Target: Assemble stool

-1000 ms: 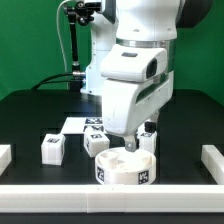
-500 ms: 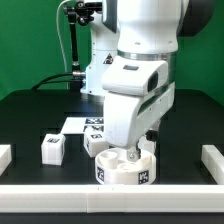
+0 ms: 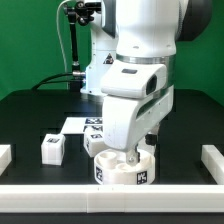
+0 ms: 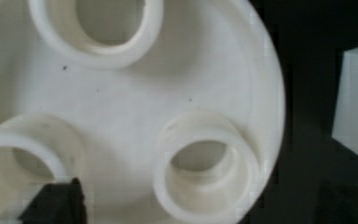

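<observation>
With the gripper (image 3: 128, 156) lowered over the seat disc (image 3: 119, 176), fingers spread wide and nothing held, the rim should be centred between them before closure.

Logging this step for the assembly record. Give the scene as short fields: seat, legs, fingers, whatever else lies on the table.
seat disc: under the arm near the table's front, round sockets facing up
left leg block: stands apart, toward the exterior view's left
middle leg block: close behind the seat disc, partly hidden by the arm
fingers: spread apart, low over the seat disc
contact: cannot tell whether the fingers touch the seat disc
marker board: flat on the table behind the leg blocks
</observation>
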Robot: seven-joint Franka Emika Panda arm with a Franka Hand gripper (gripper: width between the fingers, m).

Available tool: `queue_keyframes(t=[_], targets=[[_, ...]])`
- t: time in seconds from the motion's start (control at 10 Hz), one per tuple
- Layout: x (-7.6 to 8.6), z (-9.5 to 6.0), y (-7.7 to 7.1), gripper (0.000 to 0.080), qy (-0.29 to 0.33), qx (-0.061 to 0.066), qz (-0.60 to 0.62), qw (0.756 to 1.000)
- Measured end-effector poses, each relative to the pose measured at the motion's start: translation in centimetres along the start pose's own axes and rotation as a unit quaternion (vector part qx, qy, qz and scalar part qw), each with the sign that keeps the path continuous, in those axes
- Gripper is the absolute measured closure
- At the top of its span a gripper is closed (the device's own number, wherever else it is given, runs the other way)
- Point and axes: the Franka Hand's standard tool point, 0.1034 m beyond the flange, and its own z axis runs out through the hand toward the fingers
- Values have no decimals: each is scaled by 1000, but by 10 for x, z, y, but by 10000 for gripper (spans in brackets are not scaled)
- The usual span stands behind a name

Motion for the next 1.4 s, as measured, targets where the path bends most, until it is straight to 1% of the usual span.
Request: queue_keyframes(t=[0.1,0.2,0.3,0.6,0.7,0.8,0.9,1.2,1.3,1.4], targets=[[-5,-9,-2,150,-1,-1,-9,1000],[-12,-13,-5,150,-5,1,-29,1000],[-14,-13,-6,150,-5,3,-40,999],[-15,-11,-6,150,-6,4,-41,999],[-21,-8,-3,150,-2,-1,-103,995],[-32,-4,-3,150,-2,1,-154,988],[-38,-2,-2,150,-2,5,-204,979],[-38,-1,-2,150,-2,6,-208,978],[-37,0,-3,150,-1,4,-213,977],[-33,4,-6,150,0,7,-220,975]])
